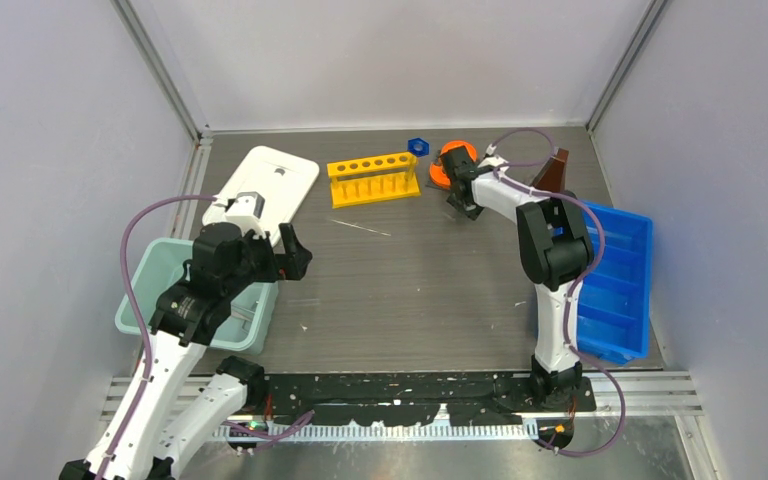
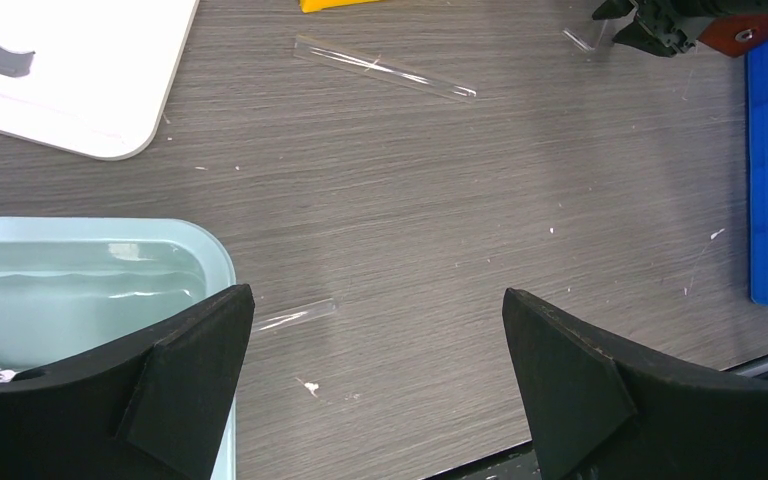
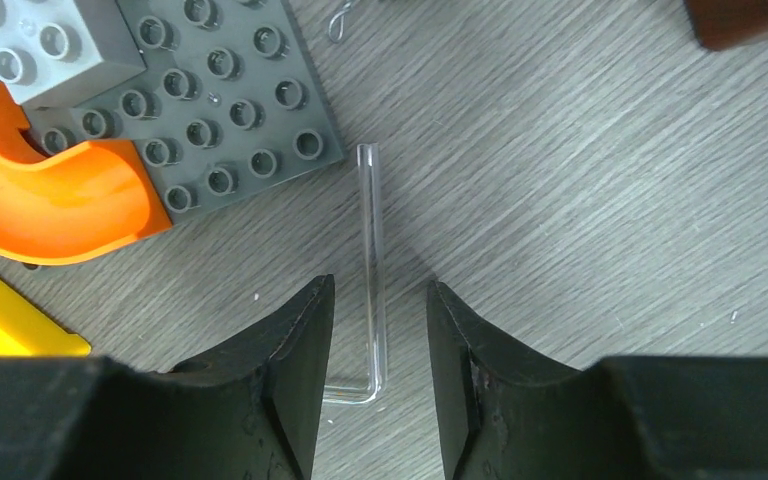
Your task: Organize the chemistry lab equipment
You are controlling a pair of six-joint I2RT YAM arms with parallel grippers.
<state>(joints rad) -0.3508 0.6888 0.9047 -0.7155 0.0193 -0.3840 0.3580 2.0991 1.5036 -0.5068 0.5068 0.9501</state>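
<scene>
Right pincer (image 3: pixel 380 292), jaws slightly apart, straddles the bent clear rod (image 3: pixel 368 200) just beside the grey studded base (image 3: pixel 230 110); likely next: close squarely, lift.

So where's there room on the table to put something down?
The biggest bare patch is the middle of the table, between the green tub and the blue bin, nearer than the thin glass rod. A little tube lies beside the tub. The back is crowded: white tray, yellow rack, orange piece, brown flask and the right hand.
</scene>
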